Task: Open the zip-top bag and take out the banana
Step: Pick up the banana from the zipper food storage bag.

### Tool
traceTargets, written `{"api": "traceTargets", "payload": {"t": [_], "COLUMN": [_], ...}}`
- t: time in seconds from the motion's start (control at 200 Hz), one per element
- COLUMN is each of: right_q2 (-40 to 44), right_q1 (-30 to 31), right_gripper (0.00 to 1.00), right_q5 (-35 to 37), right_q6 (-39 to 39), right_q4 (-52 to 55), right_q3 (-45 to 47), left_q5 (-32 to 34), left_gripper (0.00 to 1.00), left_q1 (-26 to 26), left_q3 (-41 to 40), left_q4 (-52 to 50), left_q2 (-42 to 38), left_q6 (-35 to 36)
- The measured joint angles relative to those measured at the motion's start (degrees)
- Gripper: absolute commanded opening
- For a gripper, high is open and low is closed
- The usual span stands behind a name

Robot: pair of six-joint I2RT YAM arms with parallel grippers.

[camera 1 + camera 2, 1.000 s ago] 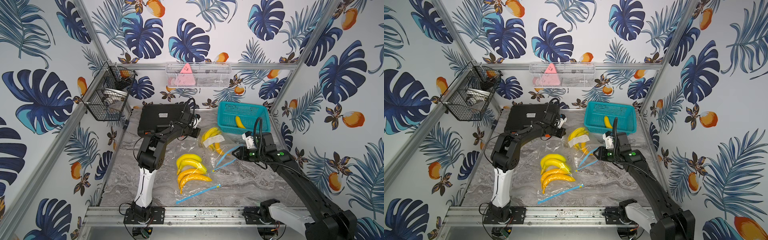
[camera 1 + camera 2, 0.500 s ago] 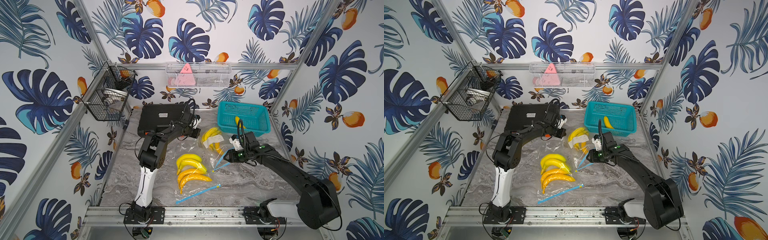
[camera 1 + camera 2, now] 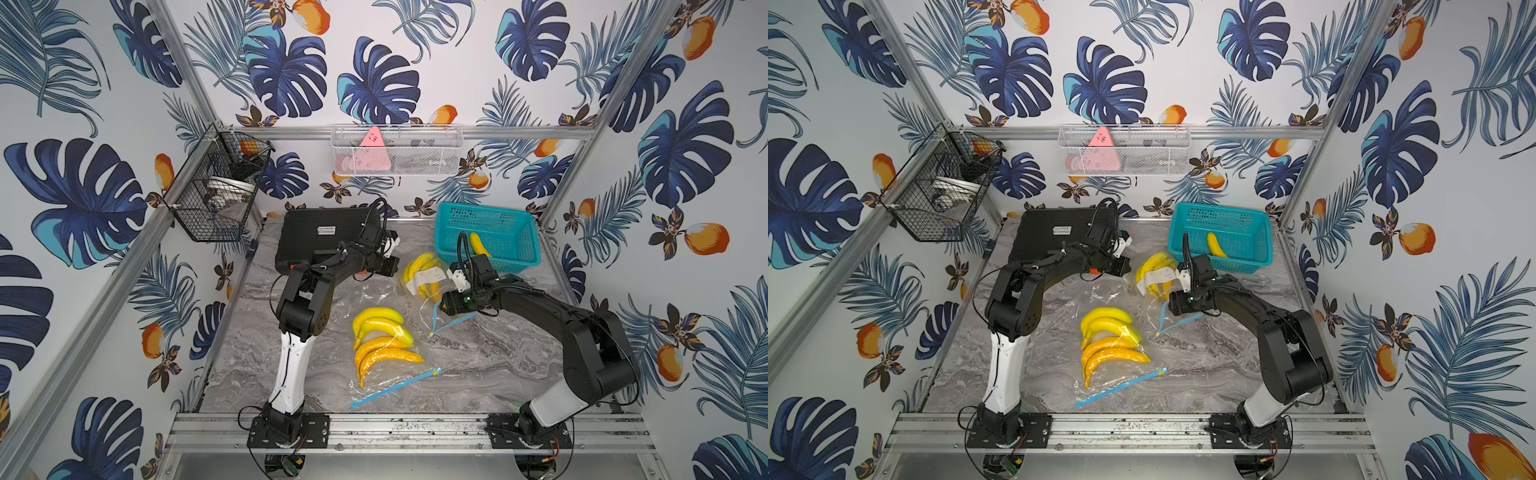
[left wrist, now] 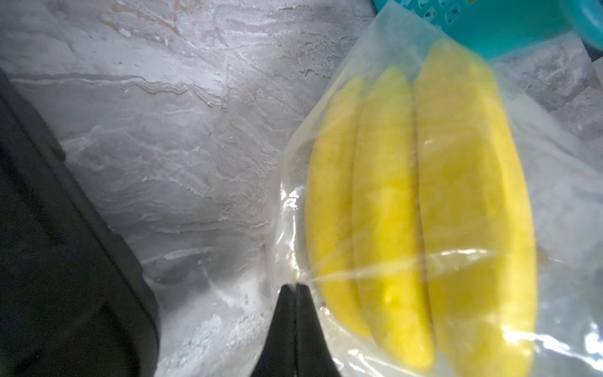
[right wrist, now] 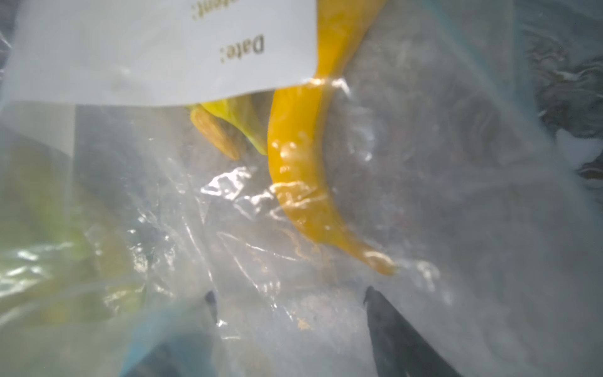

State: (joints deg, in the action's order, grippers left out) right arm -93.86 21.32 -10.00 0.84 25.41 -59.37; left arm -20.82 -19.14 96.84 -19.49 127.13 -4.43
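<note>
The job is partway done. The zip-top bag (image 3: 424, 277) lies at about 1 o'clock on the surface (image 3: 478, 365), and its blue zip strip (image 3: 455, 321) splays in a V toward 4 o'clock, so the mouth looks unzipped. No banana has come out of it yet. In the right wrist view an orange-yellow banana (image 5: 300, 169) lies under the film next to a paler bunch, partly behind the white label (image 5: 156, 49).

The left gripper (image 4: 296, 287) has its tips pressed together on a fold of the bag's plastic beside the bunch (image 4: 424, 196), at the side away from the mouth, anchoring the bag. The right gripper (image 5: 289, 293) sits at the mouth with its tips well apart and nothing between them, just short of the banana's tip. Film blurs both tips, so I cannot tell whether they are inside the opening or under a loose layer.

What is left, as I judge it: reach in, close on the banana, and draw it out.

Room is tight at the far side. The teal basket (image 3: 511, 245), which holds one loose banana (image 3: 480, 246), stands just beyond the bag at 1 o'clock, and the black case (image 3: 320, 232) fills 11 o'clock behind the left arm. A second bag (image 3: 386, 357) of bananas lies toward 6 o'clock. Bare marble lies from 3 to 5 o'clock, so the clearest way out seems to be back along the right arm.
</note>
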Motion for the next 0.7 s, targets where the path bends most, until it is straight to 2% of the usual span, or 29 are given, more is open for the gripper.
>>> {"api": "traceTargets", "payload": {"t": [0.27, 0.485, 0.615, 0.701], "right_q2": [-5.05, -8.28, -10.16, -11.5], "right_q1": [-0.04, -0.33, -0.37, -0.37], "right_gripper": [0.73, 0.78, 0.78, 0.74], "right_q5": [2.62, 5.88, 5.81, 4.85], "right_q6": [-4.76, -7.72, -9.46, -10.95], "right_q4": [-0.5, -5.88, -8.96, -9.49], "right_q3": [-1.77, -1.79, -1.97, -3.32], "left_q5": [-0.96, -2.1, -2.6, -2.93], "left_gripper": [0.0, 0.0, 0.0, 0.0], "left_q1": [0.76, 1.03, 1.07, 1.07], "left_q3": [0.0, 0.13, 0.11, 0.11], "left_q4": [0.13, 0.24, 0.35, 0.39], "left_q2": [0.0, 0.52, 0.52, 0.52], "left_q6": [-0.02, -0.39, -0.39, -0.39]}}
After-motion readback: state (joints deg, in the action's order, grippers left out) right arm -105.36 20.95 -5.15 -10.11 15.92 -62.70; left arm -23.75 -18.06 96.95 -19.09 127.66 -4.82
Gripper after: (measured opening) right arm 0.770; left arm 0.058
